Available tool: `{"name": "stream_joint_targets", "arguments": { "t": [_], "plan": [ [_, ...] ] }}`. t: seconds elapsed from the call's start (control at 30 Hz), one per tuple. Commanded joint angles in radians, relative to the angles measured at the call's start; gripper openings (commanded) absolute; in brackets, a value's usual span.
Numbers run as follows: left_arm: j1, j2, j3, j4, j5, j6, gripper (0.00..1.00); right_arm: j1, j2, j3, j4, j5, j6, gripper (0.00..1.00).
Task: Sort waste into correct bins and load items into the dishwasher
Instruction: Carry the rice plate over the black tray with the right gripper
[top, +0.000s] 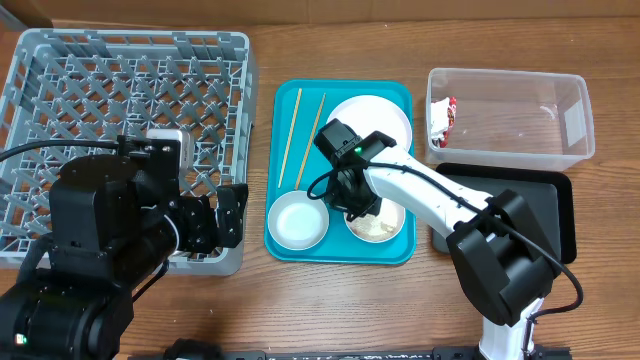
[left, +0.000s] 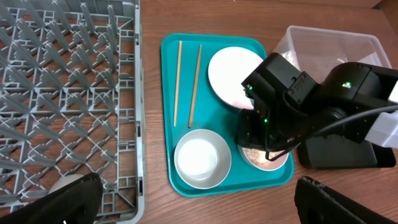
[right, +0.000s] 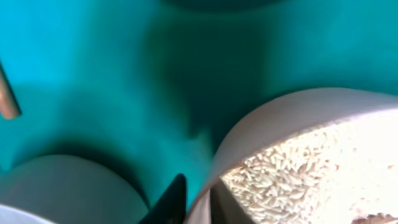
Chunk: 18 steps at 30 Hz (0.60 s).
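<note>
**Two arms: right one on the rice saucer, left one idle**

- Large square grey plastic dish rack (top: 60, 60) sits at the left. A white dish is partly visible in it.
- Flat teal tray (top: 335, 245) sits centre, just right of the rack.
- Clear plastic rectangular tub (top: 520, 110) is far right, with the shallow black rectangular tray (top: 545, 215) in front of it.
- Large round white plate (top: 385, 115) is at the teal tray's far right.
- Small round bowl, white inside (top: 297, 222), is at its near left.
- Smaller white saucer (top: 385, 230) is at its near right, beside the bowl.
- Two wooden chopsticks (top: 291, 135) lie along the tray's left side.
- Crumpled red-and-white wrapper (top: 442, 118) is inside the tub, left end.
- White rice grains (right: 298, 174) are in the saucer.
- Right gripper (right: 194, 202): fingers nearly closed, pinching the saucer rim, one inside and one outside.
- Left gripper (top: 220, 215): fingers spread wide and holding nothing, at the rack's near right corner.
</note>
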Motion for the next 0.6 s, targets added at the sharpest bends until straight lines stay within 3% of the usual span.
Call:
{"name": "stream_joint_targets", "arguments": {
  "t": [0.0, 0.23, 0.43, 0.57],
  "plan": [
    [-0.001, 0.01, 0.006, 0.0, -0.007, 0.019, 1.0, -0.002, 0.001, -0.003, -0.007, 0.021, 0.014, 0.06],
    [-0.001, 0.013, 0.006, 0.0, -0.006, 0.019, 1.0, -0.007, -0.043, 0.026, -0.078, 0.033, -0.025, 0.04],
    [-0.001, 0.018, 0.006, 0.0, -0.006, 0.019, 1.0, -0.083, -0.217, 0.039, -0.17, 0.03, -0.161, 0.04],
    [-0.001, 0.019, 0.006, 0.0, -0.006, 0.019, 1.0, -0.208, -0.348, 0.038, -0.21, -0.089, -0.391, 0.04]
  ]
}}
